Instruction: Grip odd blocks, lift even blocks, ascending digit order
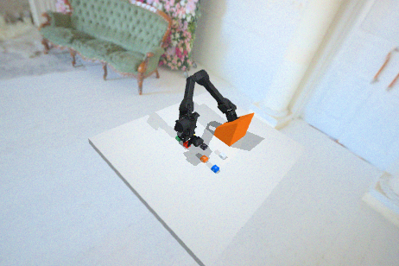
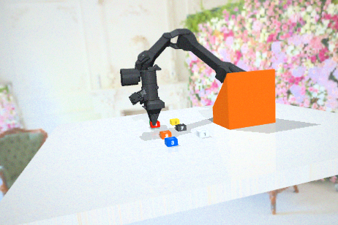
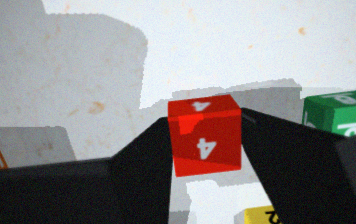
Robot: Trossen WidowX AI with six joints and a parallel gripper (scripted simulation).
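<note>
Red cube-shaped block marked 4 (image 1: 186,145) (image 2: 155,125) (image 3: 206,137) is gripped between the fingers of the black parallel-jaw gripper (image 1: 188,142) (image 2: 154,123) (image 3: 202,121), which points down over the white table (image 1: 160,177) (image 2: 117,172) (image 3: 210,45). Just beside the red block sits a green block (image 1: 177,138) (image 3: 332,114); near it, a yellow block (image 2: 174,121) (image 3: 260,215), a black block marked 7 (image 1: 204,147) (image 2: 181,127) and an orange block (image 1: 204,159) (image 2: 165,134); farther from it, a blue block marked 3 (image 1: 215,168) (image 2: 171,142) and a white block marked 1 (image 1: 222,155) (image 2: 203,134).

smooth matt red block (image 1: 186,145) (image 2: 155,125) (image 3: 206,142), matt black pincer (image 1: 192,143) (image 2: 154,123) (image 3: 202,121), tufted green cloth sofa (image 1: 112,32) with glossy wooden trim
</note>
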